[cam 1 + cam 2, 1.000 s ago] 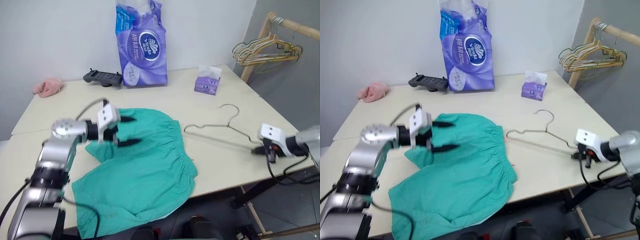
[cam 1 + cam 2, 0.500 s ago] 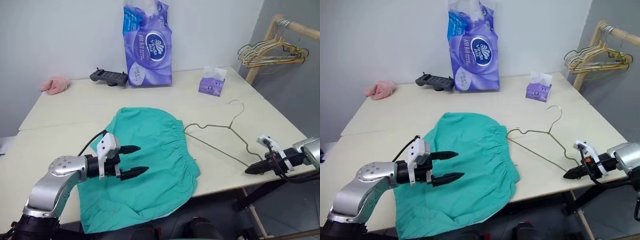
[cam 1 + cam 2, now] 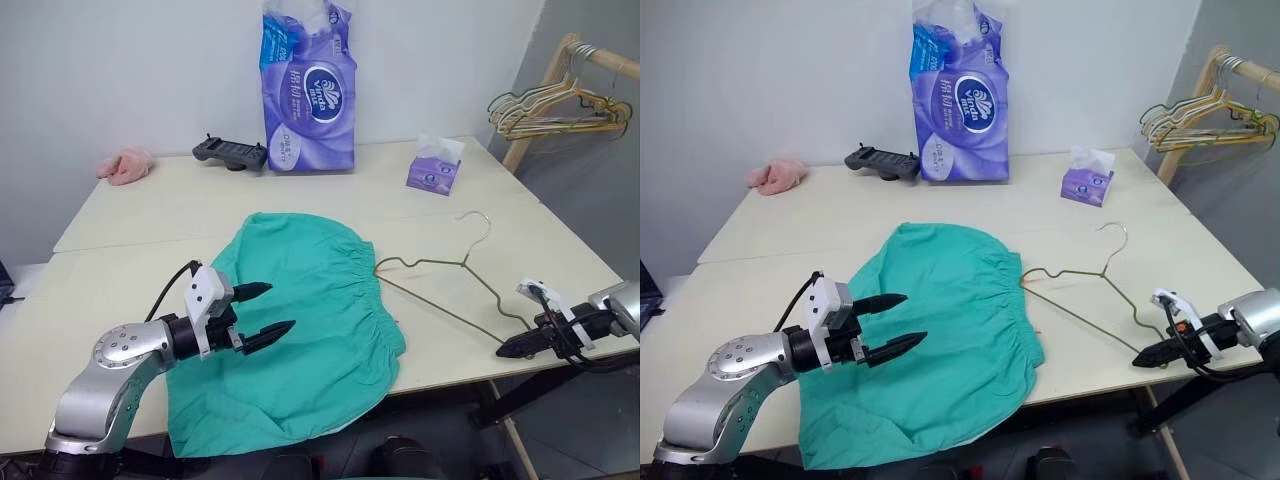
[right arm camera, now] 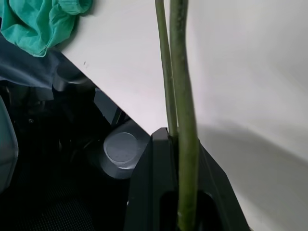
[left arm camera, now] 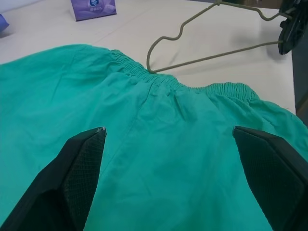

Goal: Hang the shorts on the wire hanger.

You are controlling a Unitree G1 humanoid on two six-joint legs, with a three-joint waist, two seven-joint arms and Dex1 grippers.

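Pale worktop against a white wall, carrying, largest first: shorts, teal, spread flat near the front edge, one leg hem draped over it; gathered waistband toward the right edge, legs trailing toward the front left corner, so the long axis runs across the worktop; soft, light and limp, likely to sag, best taken at the elastic waistband; wire hanger, thin, stiff and springy, held up at its front right corner, just right of the waistband, hook toward the back edge, long bar running from waistband to front right corner; left gripper, fingers spread wide, empty, hovering over the shorts; right gripper, clamped shut on the hanger's corner at the front right edge.
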